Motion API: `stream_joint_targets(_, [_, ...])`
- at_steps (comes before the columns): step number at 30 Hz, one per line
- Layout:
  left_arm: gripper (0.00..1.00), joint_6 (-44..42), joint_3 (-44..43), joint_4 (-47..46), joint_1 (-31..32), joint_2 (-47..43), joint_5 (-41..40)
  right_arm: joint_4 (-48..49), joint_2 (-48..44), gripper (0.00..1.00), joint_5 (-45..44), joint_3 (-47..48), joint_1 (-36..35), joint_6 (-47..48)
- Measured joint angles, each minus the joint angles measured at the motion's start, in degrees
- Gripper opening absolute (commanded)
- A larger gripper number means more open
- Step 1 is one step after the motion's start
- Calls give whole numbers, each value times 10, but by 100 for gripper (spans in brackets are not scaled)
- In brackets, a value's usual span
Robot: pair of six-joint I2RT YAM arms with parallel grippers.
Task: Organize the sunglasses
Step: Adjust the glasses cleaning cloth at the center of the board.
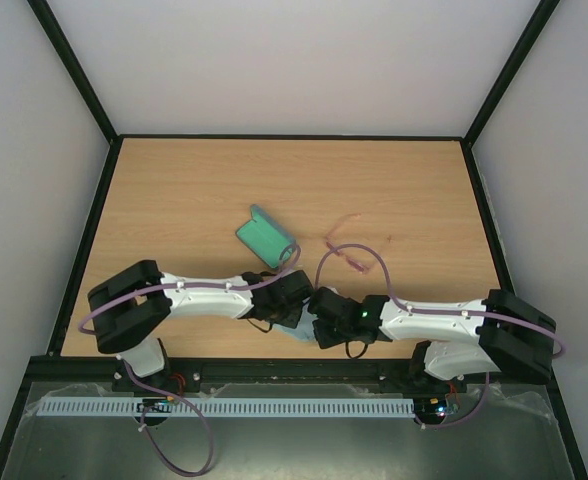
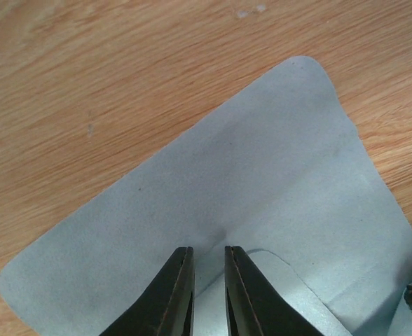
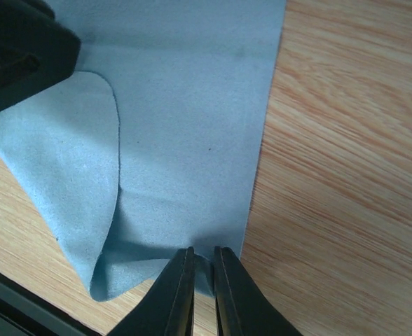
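The pink translucent sunglasses (image 1: 354,256) lie open on the wooden table, right of centre, just beyond the right arm. Both grippers meet near the front middle of the table over a pale blue-grey cloth (image 2: 262,175). My left gripper (image 2: 208,252) (image 1: 296,298) is shut on a puckered fold in the cloth. My right gripper (image 3: 203,253) (image 1: 324,322) is shut on a corner of the cloth (image 3: 185,105), near its straight edge. One flap of the cloth is folded over. The sunglasses show in neither wrist view.
An open grey-blue case with green lining (image 1: 266,238) lies on the table behind the left gripper, left of the sunglasses. Black frame rails border the table. The left gripper's body shows at the top left of the right wrist view (image 3: 17,49).
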State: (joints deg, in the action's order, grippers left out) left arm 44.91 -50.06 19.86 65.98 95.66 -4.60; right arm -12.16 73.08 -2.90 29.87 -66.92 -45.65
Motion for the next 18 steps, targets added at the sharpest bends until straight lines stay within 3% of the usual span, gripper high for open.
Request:
stream_joint_targets(7, [2, 1, 0, -2, 0, 1, -1, 2, -2, 12, 2, -2, 0, -3])
stream_joint_targets(18, [2, 8, 2, 1, 21, -9, -13, 19, -61, 42, -20, -31, -11, -37])
